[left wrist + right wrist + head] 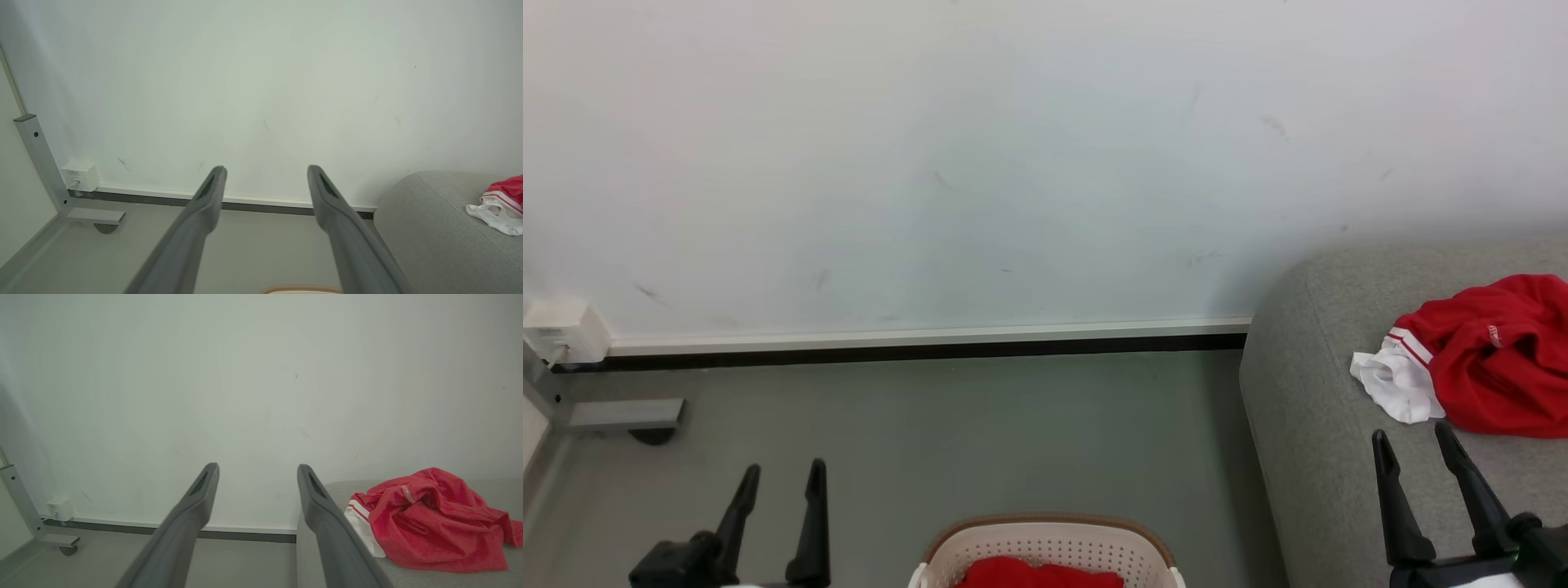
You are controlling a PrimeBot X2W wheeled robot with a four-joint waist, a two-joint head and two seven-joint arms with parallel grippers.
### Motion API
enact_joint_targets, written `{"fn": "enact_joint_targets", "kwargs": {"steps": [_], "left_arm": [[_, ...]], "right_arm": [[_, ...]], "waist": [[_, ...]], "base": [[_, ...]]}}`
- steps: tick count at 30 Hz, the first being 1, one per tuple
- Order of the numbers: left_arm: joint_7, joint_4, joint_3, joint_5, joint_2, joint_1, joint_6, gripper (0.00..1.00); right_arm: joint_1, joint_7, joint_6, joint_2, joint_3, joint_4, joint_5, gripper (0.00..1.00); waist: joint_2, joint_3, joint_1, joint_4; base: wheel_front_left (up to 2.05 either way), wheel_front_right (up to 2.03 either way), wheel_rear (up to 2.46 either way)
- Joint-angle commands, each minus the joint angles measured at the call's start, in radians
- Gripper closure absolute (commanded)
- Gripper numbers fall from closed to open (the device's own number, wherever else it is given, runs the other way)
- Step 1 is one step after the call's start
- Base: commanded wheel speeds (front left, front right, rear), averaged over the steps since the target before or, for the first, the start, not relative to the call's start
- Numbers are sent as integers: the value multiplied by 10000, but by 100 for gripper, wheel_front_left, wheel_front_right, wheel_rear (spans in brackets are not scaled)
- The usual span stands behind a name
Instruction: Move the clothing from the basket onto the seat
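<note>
A crumpled red garment [1499, 359] with a white, red-striped part lies on the grey seat [1323, 425] at the right; the same clothing [429, 518] and seat [449, 577] fill the lower right of the right wrist view. More red clothing [1037, 574] sits in the cream basket [1045, 543] with the brown rim at the bottom centre. My right gripper [1413, 441] stands open over the seat's front, just short of the garment, holding nothing. Above the floor left of the basket my left gripper [783, 472] is open and empty; its view catches the seat [429, 228] and the garment [500, 202].
A white wall with a dark skirting strip [907, 351] runs behind the grey floor [980, 441]. A grey metal frame foot with a caster [625, 416] and a small white box [564, 328] stand at the far left.
</note>
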Motion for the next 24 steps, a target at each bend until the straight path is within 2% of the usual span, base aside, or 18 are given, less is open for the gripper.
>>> {"fn": "enact_joint_targets", "kwargs": {"steps": [1, 13, 24], "left_arm": [[-4, 25, 229, 232, -136, 282, -115, 0], [-5, 453, 1608, 1731, -1310, 682, -1257, 0], [-5, 641, 2438, 2481, -1936, 622, -1965, 0]], "right_arm": [[283, -26, 6, 35, -103, -74, -244, 0], [362, -16, 6, 145, -232, 28, -554, 0], [230, -17, 6, 92, -132, 80, -551, 0]], "waist": [[0, -7, 0, 35], [0, 14, 0, 69], [0, 12, 0, -49]], "base": [[0, 0, 0], [0, 0, 0], [0, 0, 0]]}}
